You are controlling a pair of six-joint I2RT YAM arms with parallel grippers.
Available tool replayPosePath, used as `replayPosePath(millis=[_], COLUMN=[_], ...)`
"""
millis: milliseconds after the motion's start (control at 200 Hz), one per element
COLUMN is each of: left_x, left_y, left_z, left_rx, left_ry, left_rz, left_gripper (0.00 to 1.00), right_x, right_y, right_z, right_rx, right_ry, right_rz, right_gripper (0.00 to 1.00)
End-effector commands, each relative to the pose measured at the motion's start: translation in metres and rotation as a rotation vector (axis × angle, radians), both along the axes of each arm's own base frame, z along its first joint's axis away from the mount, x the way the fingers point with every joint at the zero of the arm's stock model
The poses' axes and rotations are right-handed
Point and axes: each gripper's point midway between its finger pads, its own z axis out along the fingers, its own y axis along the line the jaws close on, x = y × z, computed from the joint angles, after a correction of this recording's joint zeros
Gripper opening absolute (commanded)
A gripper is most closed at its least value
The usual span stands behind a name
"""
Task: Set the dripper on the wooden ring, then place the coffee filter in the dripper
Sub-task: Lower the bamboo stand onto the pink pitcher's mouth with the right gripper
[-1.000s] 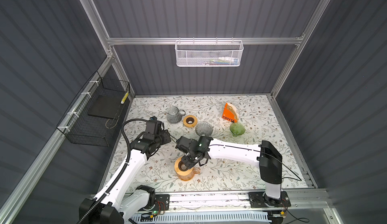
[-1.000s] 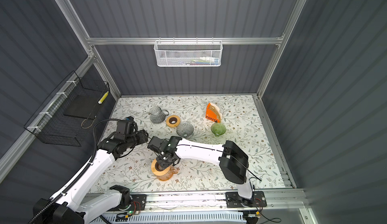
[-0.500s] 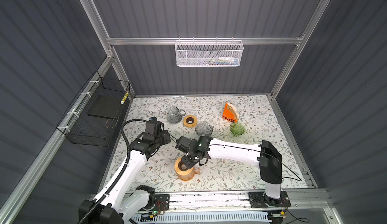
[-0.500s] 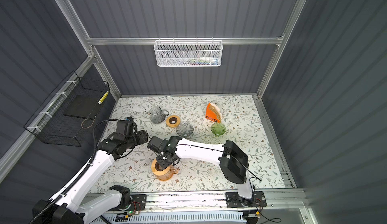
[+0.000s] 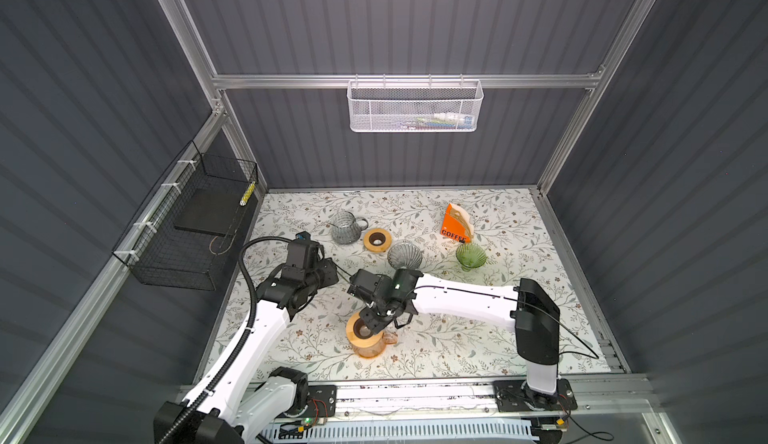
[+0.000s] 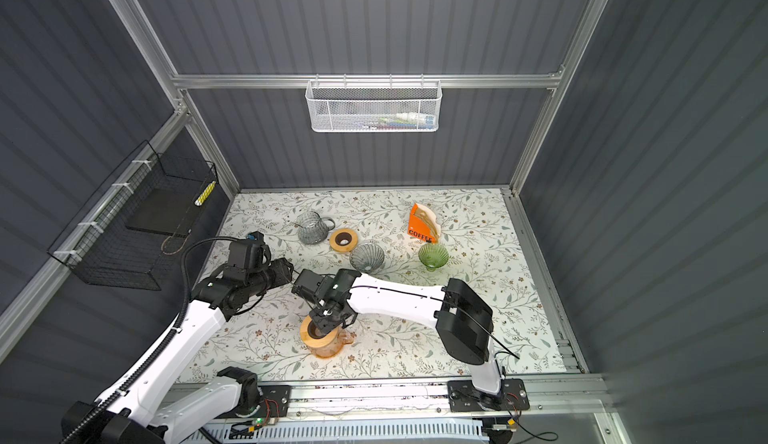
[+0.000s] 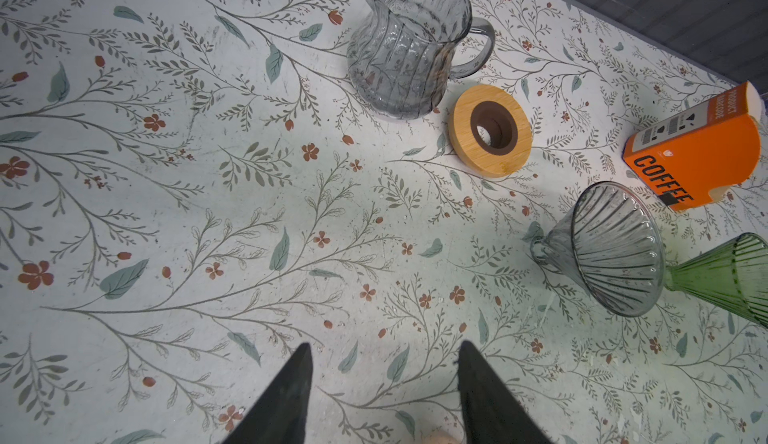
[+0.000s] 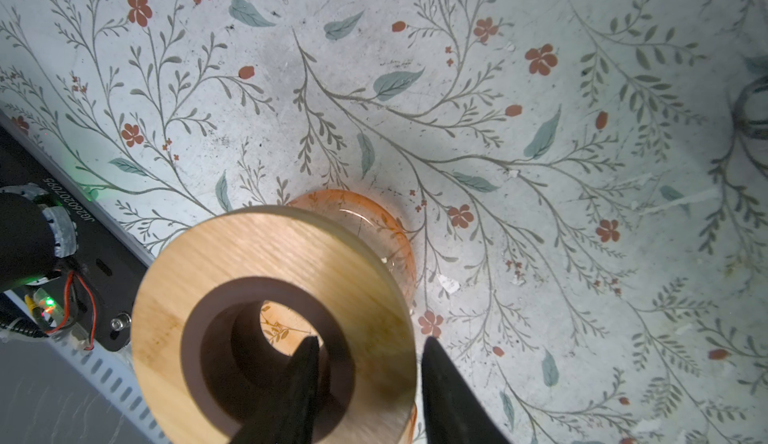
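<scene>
Paper coffee filters (image 5: 462, 214) stand in an orange COFFEE box (image 7: 698, 155) at the back right. In front of the box are a grey glass dripper (image 5: 404, 255) (image 7: 615, 250) and a green glass dripper (image 5: 470, 255) (image 7: 731, 275), both without a filter. My right gripper (image 5: 374, 323) (image 8: 370, 340) is open at the front, over a wooden ring (image 8: 249, 255) on an orange carafe (image 5: 368, 348). One finger hangs in the ring's hole and the other outside its rim. My left gripper (image 7: 385, 344) (image 5: 330, 273) hovers open and empty over bare table, left of the drippers.
A grey glass pitcher (image 5: 345, 226) and a second wooden ring (image 5: 377, 239) sit at the back, left of the drippers. A white mesh basket (image 5: 413, 107) hangs on the back wall and a black wire basket (image 5: 191, 230) on the left wall. The metal rail (image 5: 415, 392) runs along the front edge.
The right gripper's fingers have spread a little around the wooden ring's rim. Both arms stay where they were.
</scene>
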Motion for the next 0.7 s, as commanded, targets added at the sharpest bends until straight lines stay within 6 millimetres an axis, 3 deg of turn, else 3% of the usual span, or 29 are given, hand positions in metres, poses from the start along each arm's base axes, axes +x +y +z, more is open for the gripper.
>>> replayPosePath(millis=[0,695], left_x=[-0.006,-0.009], left_y=[0.001,0.004], left_z=[0.003,0.007], left_rx=[0.017,0.017], left_ry=[-0.003,-0.01], left_rz=[-0.015,-0.008], left_gripper=[0.57,0.57], right_x=[0.001,0.002], right_y=[-0.005,-0.017], right_z=[0.007,0.009], right_rx=[-0.012,-0.023], right_ry=[-0.018,-0.037], right_rz=[-0.014,-0.036], right_gripper=[0.43,0.43])
